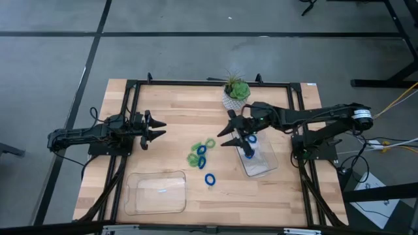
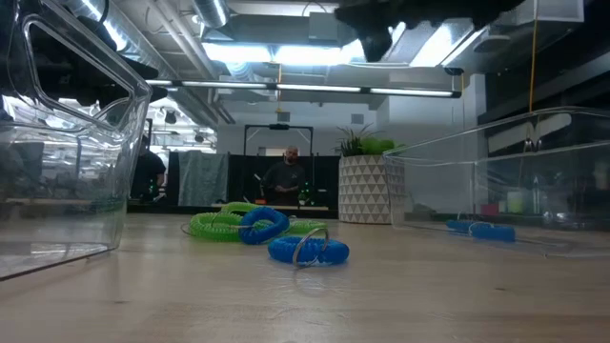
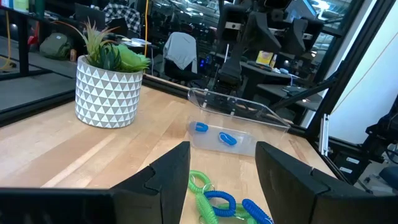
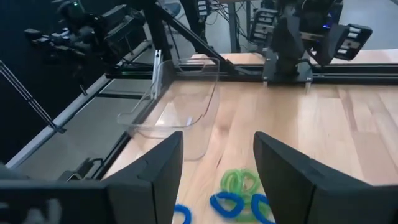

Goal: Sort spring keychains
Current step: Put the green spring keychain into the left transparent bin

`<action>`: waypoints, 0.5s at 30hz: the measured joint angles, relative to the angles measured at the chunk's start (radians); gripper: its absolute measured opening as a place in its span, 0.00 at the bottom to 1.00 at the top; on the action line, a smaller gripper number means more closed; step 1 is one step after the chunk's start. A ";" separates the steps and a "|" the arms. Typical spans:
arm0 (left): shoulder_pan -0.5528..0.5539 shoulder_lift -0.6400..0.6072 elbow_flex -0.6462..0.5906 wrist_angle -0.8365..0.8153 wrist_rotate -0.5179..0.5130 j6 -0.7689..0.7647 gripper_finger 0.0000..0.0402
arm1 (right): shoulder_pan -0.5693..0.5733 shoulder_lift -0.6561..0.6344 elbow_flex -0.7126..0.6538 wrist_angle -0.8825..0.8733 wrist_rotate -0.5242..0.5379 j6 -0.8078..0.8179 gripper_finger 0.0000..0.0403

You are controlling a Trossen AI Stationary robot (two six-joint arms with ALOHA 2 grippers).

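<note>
Green and blue spring keychains [image 1: 201, 151] lie in a loose pile mid-table, with one blue one [image 1: 209, 178] nearer the front edge. Two more blue ones [image 1: 250, 147] lie inside the clear tray [image 1: 266, 166] at the right. My right gripper [image 1: 227, 136] hangs open in the air between that tray and the pile, holding nothing; its wrist view looks over the pile [image 4: 239, 182]. My left gripper [image 1: 162, 129] waits open at the table's left, pointing level toward the pile [image 3: 211, 198].
A second clear tray [image 1: 157, 192] stands empty at the near left. A potted plant [image 1: 236, 93] in a white patterned pot stands at the far middle, just behind my right arm. A black frame [image 1: 130, 85] borders the tabletop. A person [image 2: 286, 176] stands in the room behind.
</note>
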 joint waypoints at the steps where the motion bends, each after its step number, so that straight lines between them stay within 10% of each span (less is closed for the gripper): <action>1: 0.000 0.000 0.000 0.000 0.000 0.000 0.44 | 0.000 0.022 0.021 0.001 0.000 -0.002 0.48; 15: 0.000 0.000 0.000 0.000 0.000 0.000 0.44 | 0.000 0.301 0.306 -0.229 -0.021 -0.046 0.48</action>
